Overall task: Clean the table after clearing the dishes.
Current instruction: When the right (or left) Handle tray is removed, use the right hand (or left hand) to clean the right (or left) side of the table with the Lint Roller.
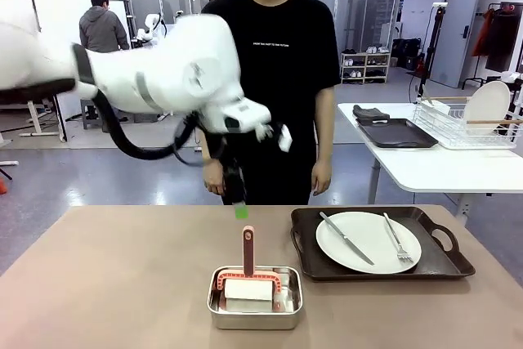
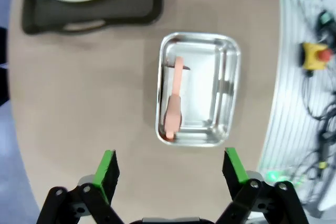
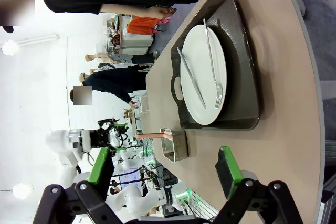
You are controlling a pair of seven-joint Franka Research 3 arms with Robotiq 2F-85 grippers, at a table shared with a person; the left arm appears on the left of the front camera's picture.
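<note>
Tray (image 1: 304,244): plate (image 1: 372,233), knife (image 1: 347,239), fork (image 1: 395,241). Pan (image 1: 255,321): roller (image 1: 248,255), maybe foam-headed. Left hand (image 2: 169,153), right hand (image 3: 164,150) spread, empty.

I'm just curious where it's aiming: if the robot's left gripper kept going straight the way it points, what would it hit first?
The left gripper, open, points down at the table. It would probably land on the pink-handled roller in the steel pan, though depth is unclear.
</note>
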